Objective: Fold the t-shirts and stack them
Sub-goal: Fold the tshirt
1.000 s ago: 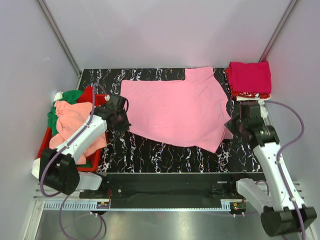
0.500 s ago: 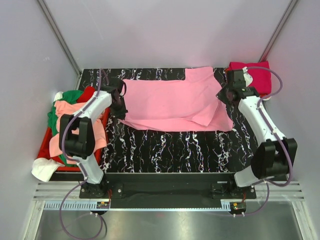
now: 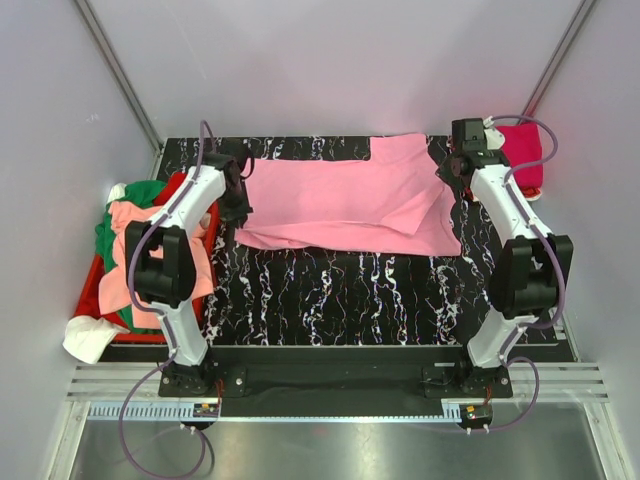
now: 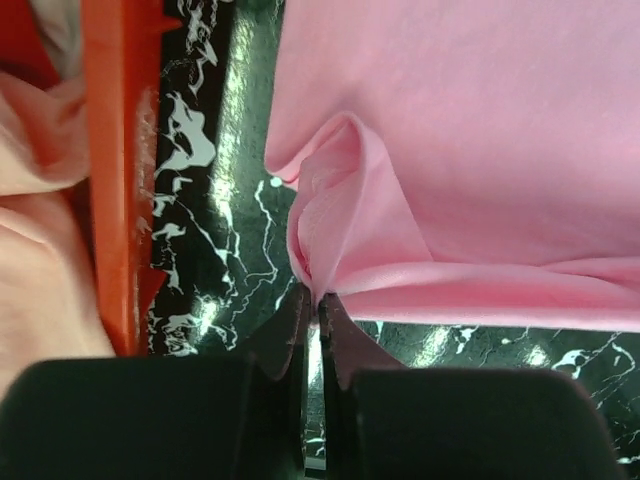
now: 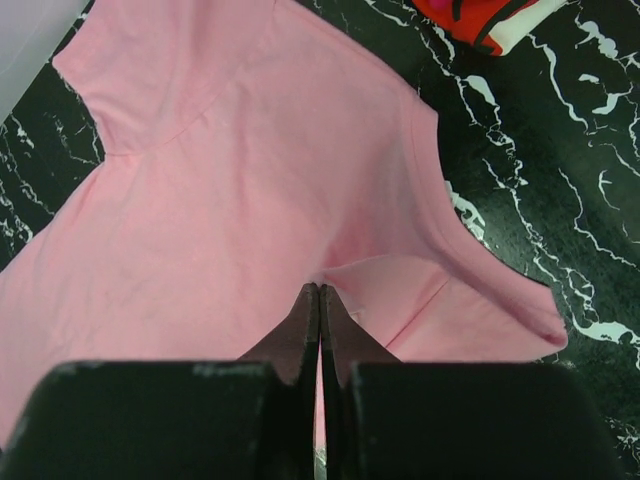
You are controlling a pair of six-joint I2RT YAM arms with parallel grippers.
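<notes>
A light pink t-shirt (image 3: pixel 340 195) lies across the back half of the black marbled table (image 3: pixel 340 300), its near part folded over onto itself. At the shirt's left edge my left gripper (image 3: pixel 238 208) is shut on a bunched fold of the pink cloth (image 4: pixel 330 220), which sits pinched between the tips (image 4: pixel 318 297). My right gripper (image 3: pixel 452 172) is at the right edge, shut on the corner of the folded-over layer (image 5: pixel 320 289). A folded stack with a magenta t-shirt (image 3: pixel 522 150) on top sits at the back right corner.
A red crate (image 3: pixel 95 290) stands on the table's left side, its rim (image 4: pixel 115 180) close to my left gripper. It holds a salmon shirt (image 3: pixel 140 240), a green one (image 3: pixel 140 192) and a white one (image 3: pixel 90 338). Grey walls enclose the table.
Both arms have swung toward the back of the table, carrying the pink shirt's near edge up and over the rest of it. The shirt now lies narrower.
</notes>
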